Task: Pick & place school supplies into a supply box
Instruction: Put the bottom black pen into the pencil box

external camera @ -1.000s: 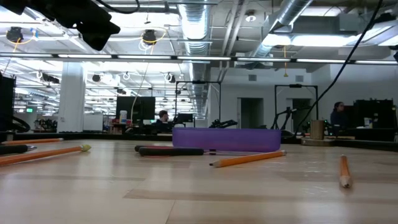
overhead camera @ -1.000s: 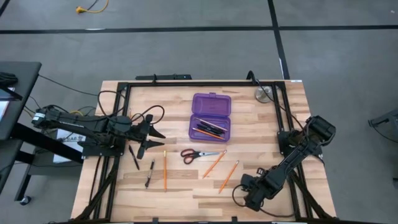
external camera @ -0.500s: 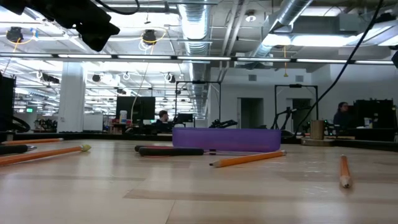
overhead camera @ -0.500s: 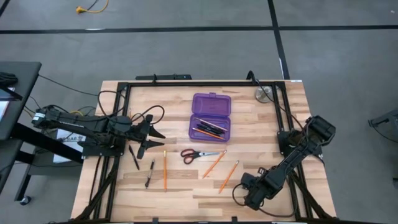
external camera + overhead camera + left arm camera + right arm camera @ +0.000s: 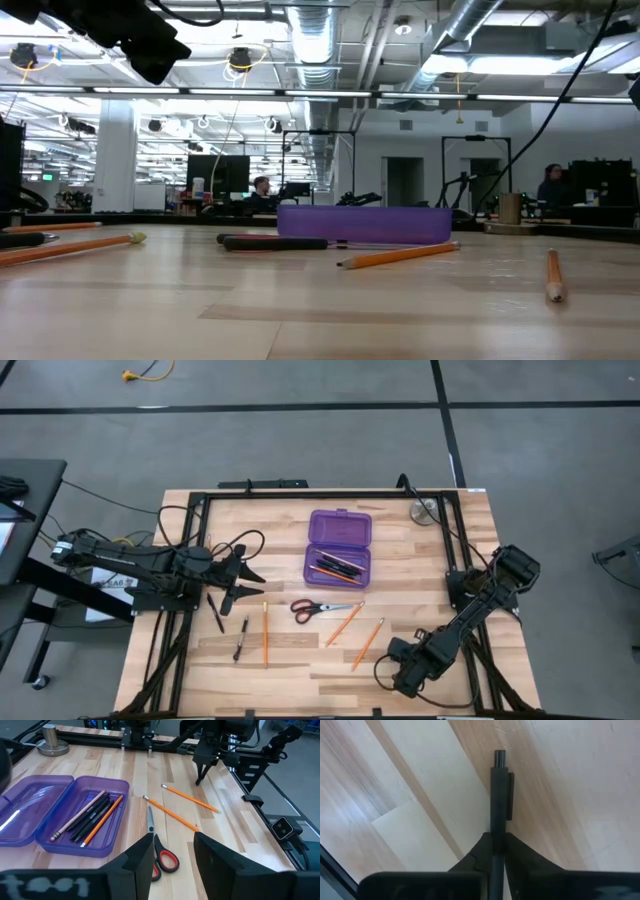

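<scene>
The open purple supply box (image 5: 338, 548) lies mid-table, with pens and pencils in its near tray (image 5: 90, 817). The scissors (image 5: 318, 608) lie flat just near of it. Four orange pencils (image 5: 265, 635) (image 5: 345, 623) (image 5: 367, 643) and two black pens (image 5: 215, 615) (image 5: 241, 638) rest on the wood. My left gripper (image 5: 240, 586) hovers open left of the box, touching nothing. My right gripper (image 5: 410, 664) is at the near right, pointing down and shut on a black pen (image 5: 499, 795). In the high view the arm hides that pen. My right gripper pinches the black pen between its two fingertips (image 5: 482, 845), low on the barrel (image 5: 495, 832) below the clip (image 5: 510, 795). The pen runs level across the fingers and sticks out past them over the wood. Whether its free end (image 5: 499, 754) touches the table, I cannot tell.
A round silver disc (image 5: 426, 510) sits at the far right corner. A black frame (image 5: 300, 496) runs round the table's edges. Bare wood lies between the scissors and the near edge. In the low view the box (image 5: 363, 222) stands behind a pencil (image 5: 398, 256).
</scene>
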### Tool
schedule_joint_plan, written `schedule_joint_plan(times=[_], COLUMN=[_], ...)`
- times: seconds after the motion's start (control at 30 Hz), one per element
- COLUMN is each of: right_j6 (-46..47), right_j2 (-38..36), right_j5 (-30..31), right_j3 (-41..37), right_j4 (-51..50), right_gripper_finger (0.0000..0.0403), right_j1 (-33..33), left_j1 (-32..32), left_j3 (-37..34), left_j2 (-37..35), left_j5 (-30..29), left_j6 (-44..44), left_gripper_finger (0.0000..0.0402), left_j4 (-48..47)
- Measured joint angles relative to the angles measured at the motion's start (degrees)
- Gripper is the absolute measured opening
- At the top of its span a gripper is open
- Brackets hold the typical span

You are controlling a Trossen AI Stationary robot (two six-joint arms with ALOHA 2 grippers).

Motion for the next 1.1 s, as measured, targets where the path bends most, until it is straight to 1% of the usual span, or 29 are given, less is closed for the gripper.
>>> schedule_joint_plan(times=[0.13,0.33,0.5,0.63,0.77,0.97,1.1], right_j6=[-1.1,-4.3,-9.32,-15.56,-23.46,-36.31,-45.5], right_j2=[0.21,0.26,0.17,0.13,0.11,0.04,0.02], right_j5=[-0.04,-0.08,-0.07,-0.07,-0.02,0.34,1.71], right_j3=[1.16,3.85,6.57,9.25,12.08,17.18,20.98], right_j4=[-1.33,-3.88,-7.98,-12.68,-17.07,-23.1,-26.72], right_gripper_finger=[0.0024,0.0007,0.0017,0.0019,0.0011,0.0016,0.0017], right_j1=[-0.02,-1.12,-4.01,-7.54,-11.92,-19.81,-25.89], left_j1=[0.0,0.0,0.0,0.0,0.02,0.02,0.02], left_j3=[0.0,0.0,0.0,0.0,0.0,0.0,0.0], left_j2=[0.0,0.0,0.0,0.0,0.0,0.0,0.0], left_j5=[0.0,0.0,0.0,0.0,0.3,0.57,0.59], left_j6=[0.0,0.0,0.0,0.0,0.0,0.0,0.0], left_gripper_finger=[0.0128,0.0128,0.0128,0.0128,0.0128,0.0128,0.0128], left_j4=[0.01,0.01,0.04,0.04,0.04,-0.02,-0.27])
